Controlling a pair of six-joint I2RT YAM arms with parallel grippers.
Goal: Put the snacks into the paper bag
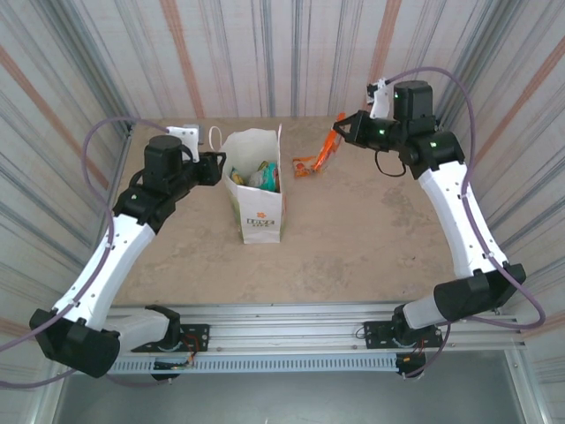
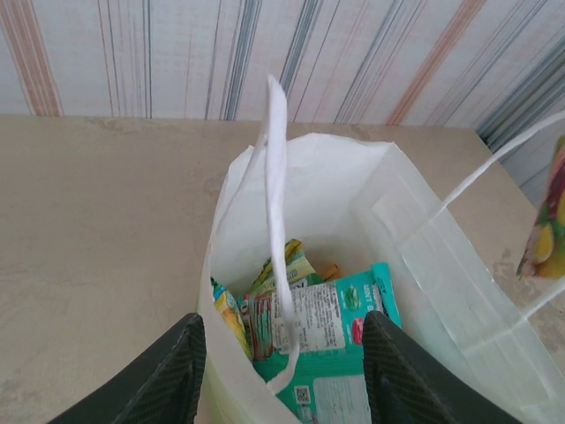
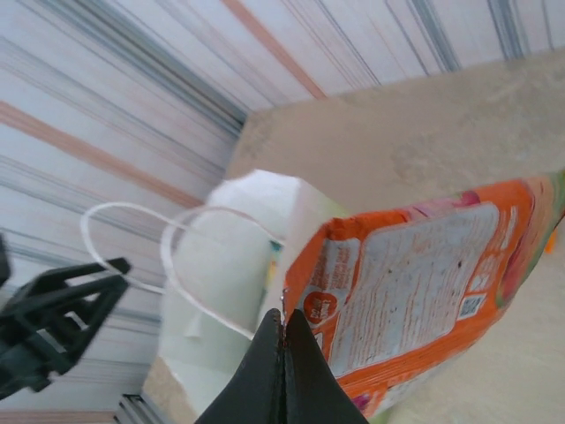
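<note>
The white paper bag [image 1: 258, 199] stands upright at the table's middle left with several snacks inside. A teal packet [image 2: 340, 349], a green-yellow one [image 2: 296, 265] and a yellow-orange one [image 2: 231, 318] lie in it. My left gripper [image 1: 219, 168] is open, its fingers [image 2: 168, 375] straddling the bag's near rim [image 2: 207, 353] and a handle [image 2: 279, 221]. My right gripper [image 1: 340, 130] hangs above the table right of the bag, shut on the corner of an orange-white packet [image 3: 424, 300]. Another orange packet [image 1: 305, 165] lies flat on the table beside the bag.
A white camera mount sits on top of my left gripper. Striped walls [image 1: 291, 53] close in the table on three sides. The metal rail [image 1: 291, 340] with both arm bases runs along the near edge.
</note>
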